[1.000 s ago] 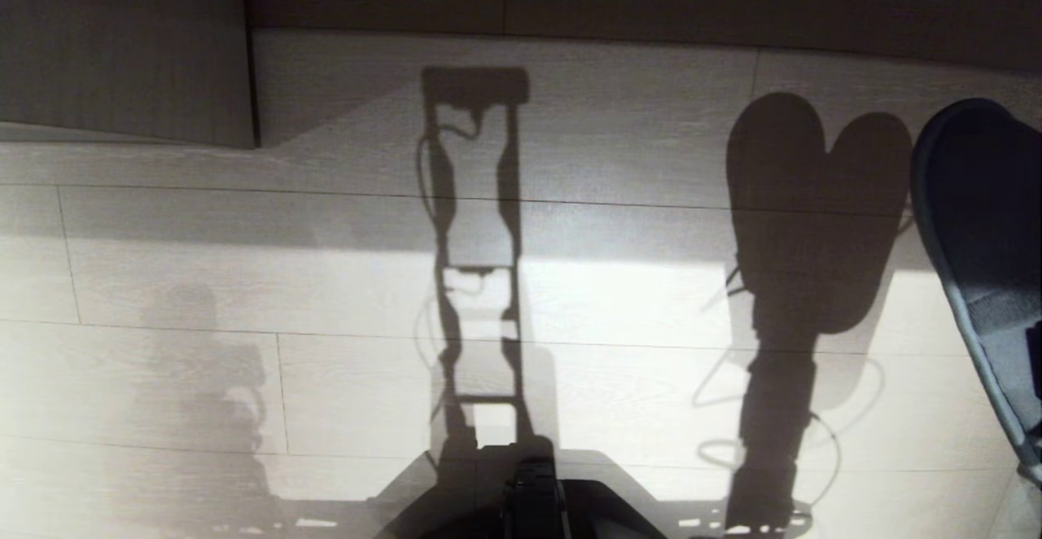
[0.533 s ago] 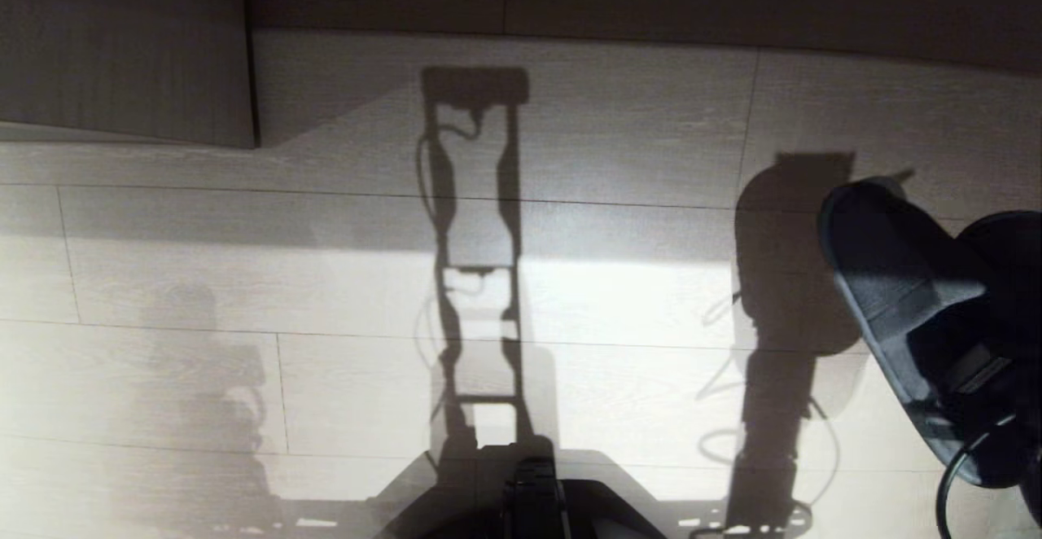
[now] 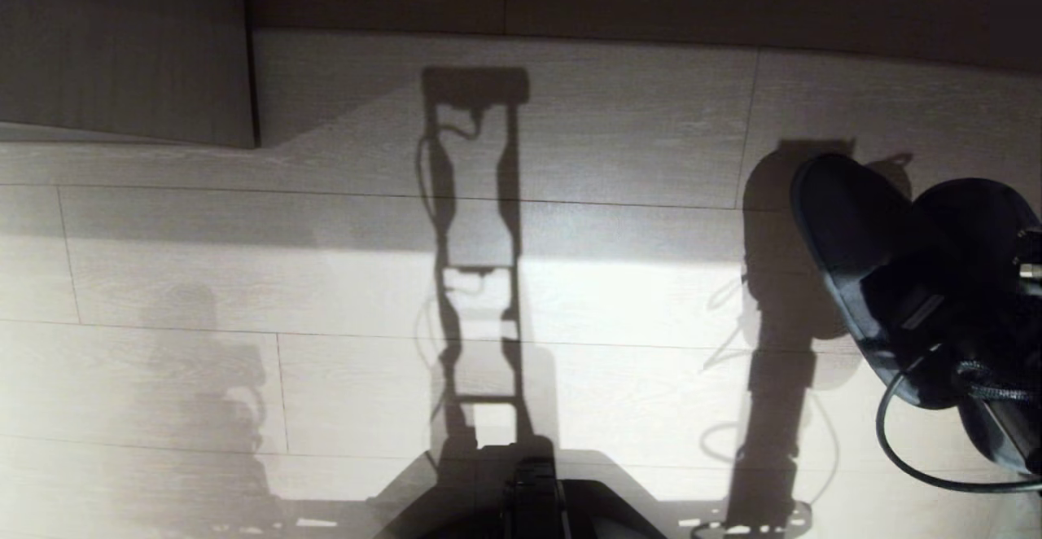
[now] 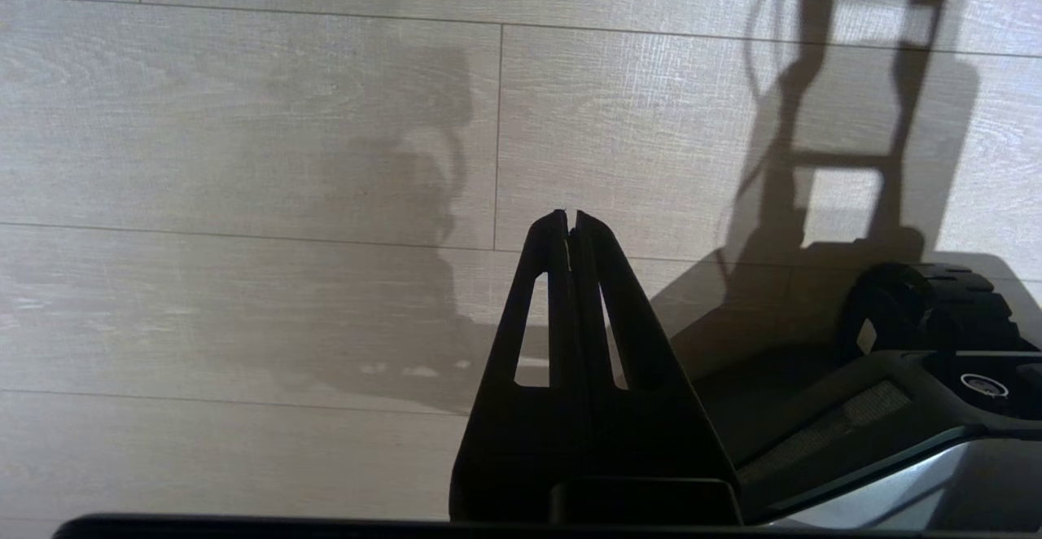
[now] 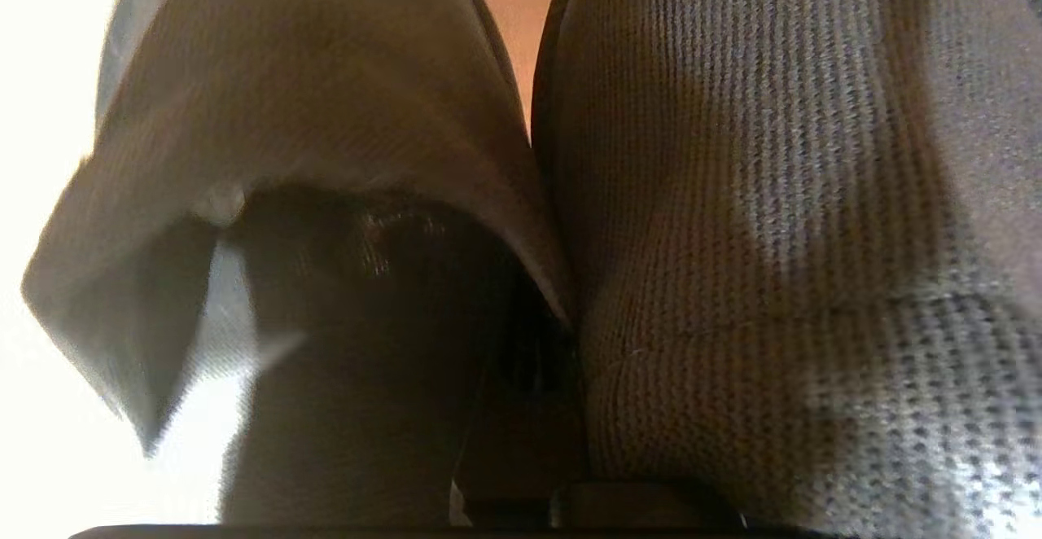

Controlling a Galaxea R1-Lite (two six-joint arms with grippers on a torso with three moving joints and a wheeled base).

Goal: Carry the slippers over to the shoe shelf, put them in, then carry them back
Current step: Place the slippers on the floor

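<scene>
Since 1 s ago the slippers (image 3: 887, 254) came further into the head view from the right edge, both toes now visible, and the right gripper (image 3: 948, 335) came in w/ them; floor and camera did not shift. R. fingers are pinched tight on the pair: in the right wrist view the fingers themselves are hidden, only the two dark woven uppers (image 5: 733, 221) pressed side by side fill the picture, w/ a thin gap of light between the toes. Outward from the grip, slippers point away from the fingers, toes toward the far side, held above the floor (image 3: 619, 295), not touching it; their shadow lies just beside, to the robot's left. A black cable (image 3: 904, 449) loops behind the gripper. Left gripper (image 4: 570, 217) is parked low beside the robot base (image 4: 895, 409), fingers pressed together, nothing between them, pale planks beyond the tips. Far from the R. fingers, at front-left, stands a grey-brown board panel (image 3: 122, 50), and a dark wood-grain band runs along the far edge; if this is the shoe shelf I cannot tell.
</scene>
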